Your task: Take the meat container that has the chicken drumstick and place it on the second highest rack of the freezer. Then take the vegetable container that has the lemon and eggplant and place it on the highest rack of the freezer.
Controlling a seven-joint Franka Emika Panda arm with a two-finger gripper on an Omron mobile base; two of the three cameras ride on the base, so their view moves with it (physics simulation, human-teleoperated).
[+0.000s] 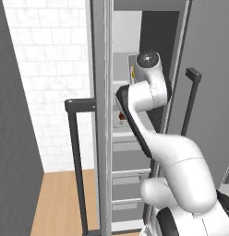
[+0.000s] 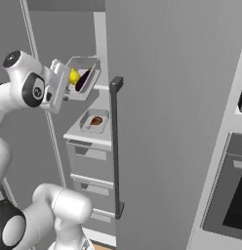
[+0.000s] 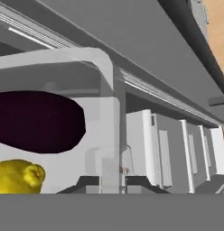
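Inside the open freezer [image 2: 157,97], the vegetable container [image 2: 82,78] is gripped by the closed hand [image 2: 64,90] at its near rim and held tilted by the highest rack [image 2: 101,87]. Lemon [image 2: 73,76] and eggplant [image 2: 84,80] are carried in it. Below, the meat container [image 2: 95,121] with the chicken drumstick [image 2: 96,120] is set on the second highest rack [image 2: 79,134].

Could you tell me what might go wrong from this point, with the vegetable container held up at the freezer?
1. The vegetable container hangs steeply tilted at the gripper; the lemon and eggplant could roll out.
2. It sits near the highest rack, so its rim might catch the shelf edge on the way in.
3. Anything dropped could land on the meat container just below.
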